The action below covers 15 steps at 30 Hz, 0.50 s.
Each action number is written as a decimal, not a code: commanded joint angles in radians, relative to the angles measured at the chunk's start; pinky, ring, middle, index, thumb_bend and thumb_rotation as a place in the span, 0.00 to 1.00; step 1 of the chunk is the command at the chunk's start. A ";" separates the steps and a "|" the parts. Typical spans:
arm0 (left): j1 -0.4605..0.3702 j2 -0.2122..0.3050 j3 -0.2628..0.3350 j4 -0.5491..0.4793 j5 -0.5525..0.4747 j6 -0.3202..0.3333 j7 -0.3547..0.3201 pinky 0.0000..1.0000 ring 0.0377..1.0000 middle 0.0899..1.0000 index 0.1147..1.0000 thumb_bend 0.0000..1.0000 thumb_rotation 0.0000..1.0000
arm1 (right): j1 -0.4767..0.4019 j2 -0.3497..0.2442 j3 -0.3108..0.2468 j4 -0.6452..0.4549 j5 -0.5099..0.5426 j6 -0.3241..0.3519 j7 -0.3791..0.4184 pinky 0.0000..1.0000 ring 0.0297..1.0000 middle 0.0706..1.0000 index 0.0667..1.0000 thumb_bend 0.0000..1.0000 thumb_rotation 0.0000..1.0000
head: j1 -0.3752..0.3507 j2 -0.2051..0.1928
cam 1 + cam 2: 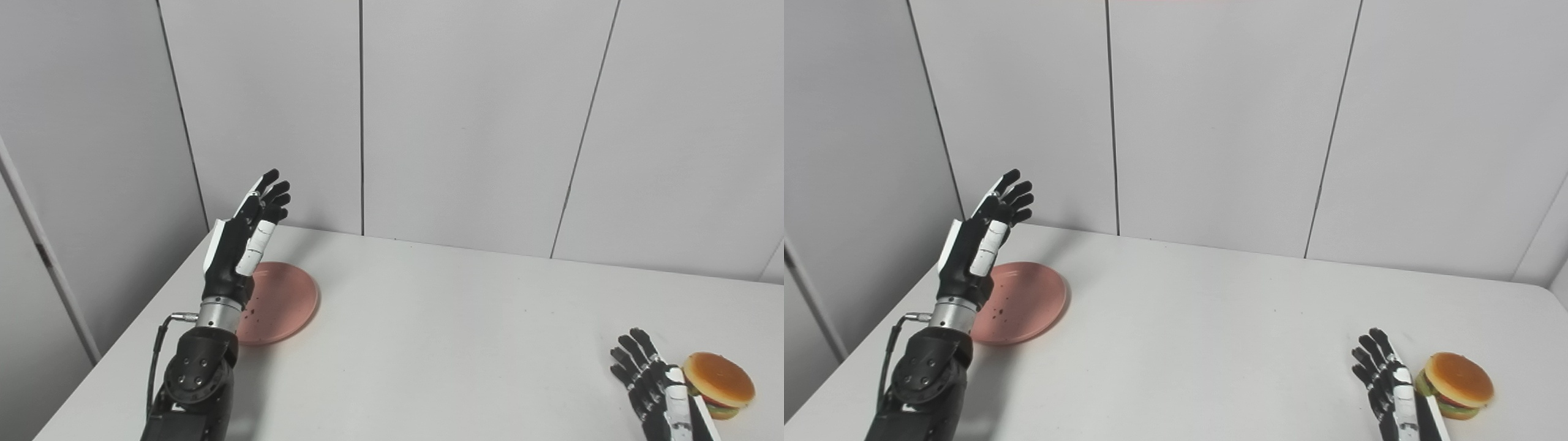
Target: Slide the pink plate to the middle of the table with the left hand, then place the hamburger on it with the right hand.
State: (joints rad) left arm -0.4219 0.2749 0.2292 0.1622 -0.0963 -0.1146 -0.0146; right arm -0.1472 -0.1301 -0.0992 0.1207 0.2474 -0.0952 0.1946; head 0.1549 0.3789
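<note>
The white bench [429,318] carries two items. The pink plate [282,303] lies flat at the far left of the bench, near the left edge and close to the rear wall, well apart from the centre; small dark specks mark its surface. The left hand [245,242] is raised above the plate's left side, fingers extended and spread apart, holding nothing; its forearm crosses in front of the plate's near-left rim and hides that part from view. Whether any part of the hand touches the plate cannot be told, though it appears clear of it. The hamburger [718,383] sits upright at the near right of the bench, bun on top, with green and red layers showing beneath. The right hand [652,386] rests low just beside the hamburger on its left, fingers stretched out and apart, empty. The grey panelled wall [465,122] stands behind the bench. The bench surface between plate and hamburger is bare
</note>
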 commanded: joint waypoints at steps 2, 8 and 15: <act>-0.086 0.059 0.026 0.035 -0.033 -0.037 -0.011 0.83 0.86 0.86 0.84 0.98 0.85 | 0.066 0.026 0.011 0.040 0.006 -0.004 0.004 0.93 0.91 0.92 0.93 0.86 1.00 | -0.001 0.002; -0.141 0.119 0.079 0.205 -0.089 -0.028 -0.017 0.86 0.87 0.86 0.84 0.97 0.86 | 0.069 0.028 0.010 0.035 0.006 0.000 0.004 0.93 0.91 0.92 0.92 0.86 1.00 | -0.006 0.007; -0.187 0.173 0.089 0.432 -0.103 -0.126 -0.043 0.83 0.86 0.85 0.81 0.96 0.87 | 0.072 0.023 0.011 0.027 0.001 0.004 0.004 0.92 0.91 0.91 0.92 0.86 1.00 | -0.005 0.013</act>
State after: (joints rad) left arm -0.5395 0.4079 0.3109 0.5892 -0.1880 -0.1782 -0.0442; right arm -0.1404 -0.1294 -0.0993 0.1107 0.2411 -0.0948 0.1941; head 0.1488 0.3911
